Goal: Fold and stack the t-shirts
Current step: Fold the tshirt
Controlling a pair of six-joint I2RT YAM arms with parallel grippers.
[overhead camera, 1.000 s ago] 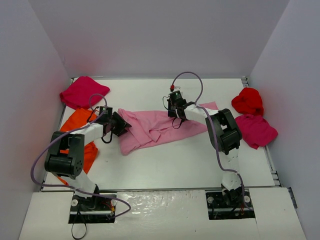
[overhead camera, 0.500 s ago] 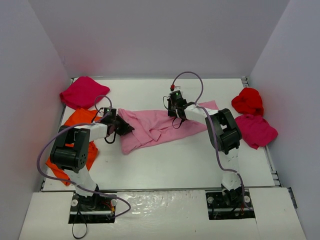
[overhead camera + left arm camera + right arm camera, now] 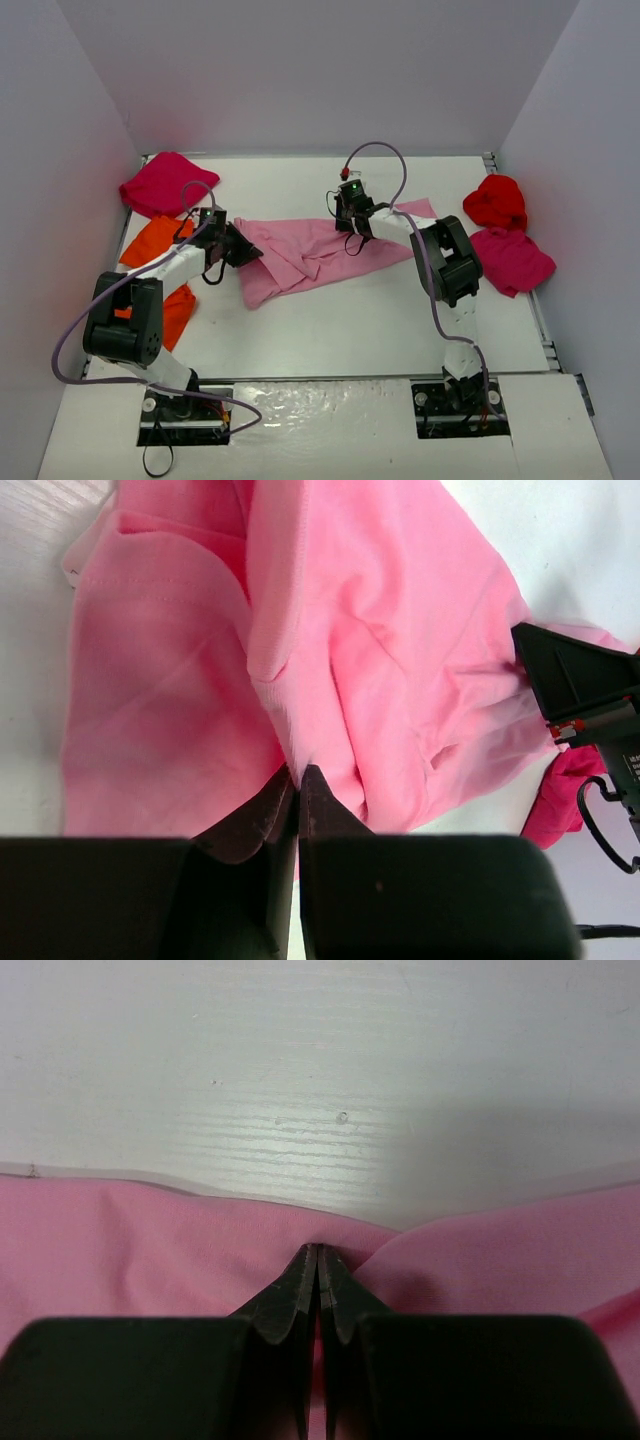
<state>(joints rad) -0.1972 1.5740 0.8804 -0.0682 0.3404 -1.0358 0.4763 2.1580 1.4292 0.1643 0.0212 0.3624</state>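
The pink shirt (image 3: pixel 310 255) is spread out in the middle of the table (image 3: pixel 380 320). A fold at its left end is pinched tight by the left gripper (image 3: pixel 297 772). Its far edge is pinched tight by the right gripper (image 3: pixel 317 1252), and the cloth is bunched there.

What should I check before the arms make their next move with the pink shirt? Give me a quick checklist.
1. Left tool shut on the pink t-shirt: ok, cloth pinched at its left end.
2. Right tool shut on the far edge: ok.
3. Cloth lying flat between the tools: not ok, bunched and creased.
4. Bare table in front of it for spreading: ok.
5. Red t-shirt clear of the pink one: ok, white table shows between them.
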